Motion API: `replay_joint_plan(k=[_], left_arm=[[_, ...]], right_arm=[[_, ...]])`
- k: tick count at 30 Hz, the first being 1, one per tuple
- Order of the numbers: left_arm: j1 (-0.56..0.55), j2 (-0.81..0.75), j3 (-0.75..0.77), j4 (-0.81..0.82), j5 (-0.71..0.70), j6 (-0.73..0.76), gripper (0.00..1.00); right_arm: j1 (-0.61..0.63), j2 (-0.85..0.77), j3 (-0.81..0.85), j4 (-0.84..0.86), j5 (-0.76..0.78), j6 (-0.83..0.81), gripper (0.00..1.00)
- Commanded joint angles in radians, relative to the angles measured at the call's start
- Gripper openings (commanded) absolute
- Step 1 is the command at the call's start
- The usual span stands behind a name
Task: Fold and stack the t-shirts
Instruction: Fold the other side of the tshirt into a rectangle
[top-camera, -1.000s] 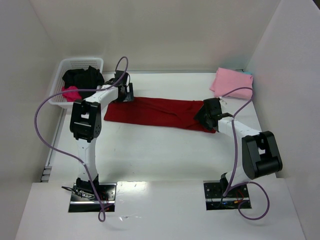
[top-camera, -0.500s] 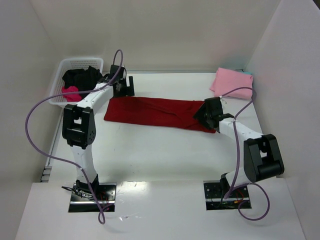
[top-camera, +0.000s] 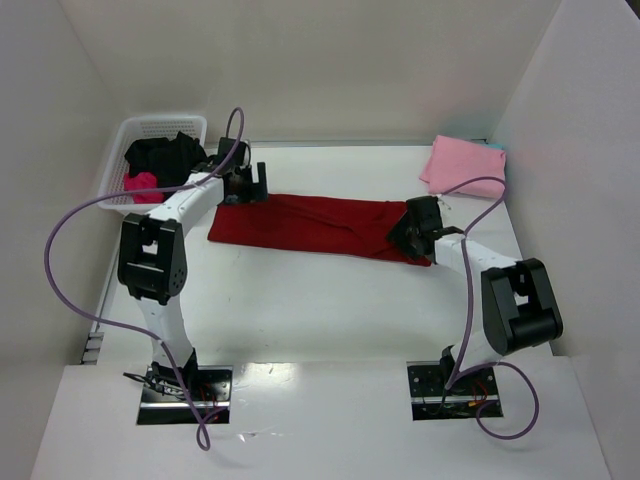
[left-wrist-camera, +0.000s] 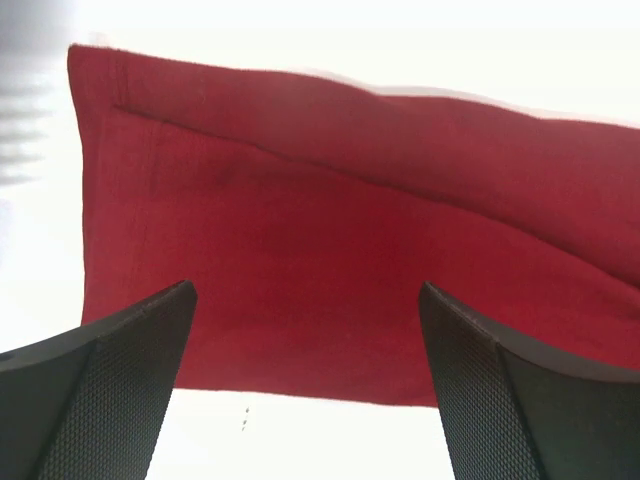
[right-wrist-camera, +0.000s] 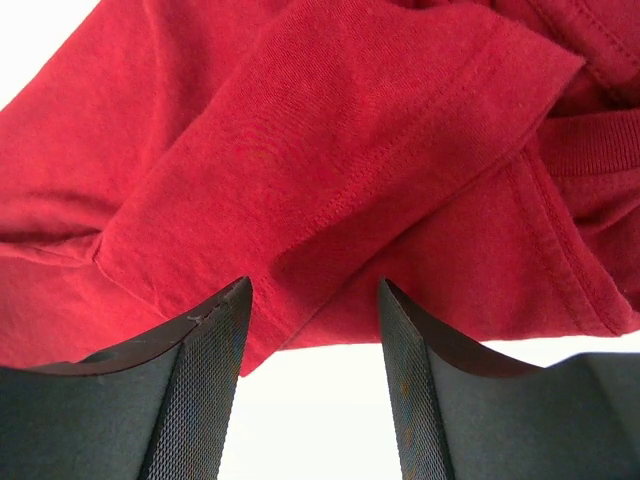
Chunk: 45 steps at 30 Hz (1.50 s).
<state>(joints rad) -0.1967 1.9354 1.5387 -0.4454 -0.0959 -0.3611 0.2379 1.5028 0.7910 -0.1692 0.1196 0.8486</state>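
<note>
My left end effector (left-wrist-camera: 305, 290) has resettled, released wide, over the left end of the dark red t-shirt (top-camera: 310, 222) spread mid-tabletop, while the right end effector (right-wrist-camera: 315, 285) narrows, nothing grasped yet, readying the fold.

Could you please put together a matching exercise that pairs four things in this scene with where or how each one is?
Things:
1. dark red t-shirt
2. light pink t-shirt
3. black t-shirt
4. left end effector

Place or state:
A. bunched in the white basket
B. open wide over one end of a shirt
C. folded at the far right corner of the table
D. laid out as a long strip across the middle

Pairs: 1-D, 2-C, 3-A, 4-B
</note>
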Motion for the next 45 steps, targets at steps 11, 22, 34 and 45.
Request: replay_joint_plan(k=[11, 22, 34, 45], left_arm=[[0.006, -0.064, -0.009, -0.004, 0.016, 0.028, 0.99], [0.016, -0.055, -0.009, -0.004, 0.025, 0.037, 0.99], [0.016, -0.055, -0.019, -0.004, 0.025, 0.037, 0.99], [0.016, -0.055, -0.019, -0.004, 0.025, 0.047, 0.99]], right_arm=[[0.011, 0.095, 0.033, 0.094, 0.06, 0.014, 0.51], [0.011, 0.045, 0.042, 0.094, 0.138, 0.014, 0.32], [0.011, 0.097, 0.126, 0.114, 0.138, -0.023, 0.16], [0.011, 0.134, 0.146, 0.143, 0.147, -0.023, 0.1]])
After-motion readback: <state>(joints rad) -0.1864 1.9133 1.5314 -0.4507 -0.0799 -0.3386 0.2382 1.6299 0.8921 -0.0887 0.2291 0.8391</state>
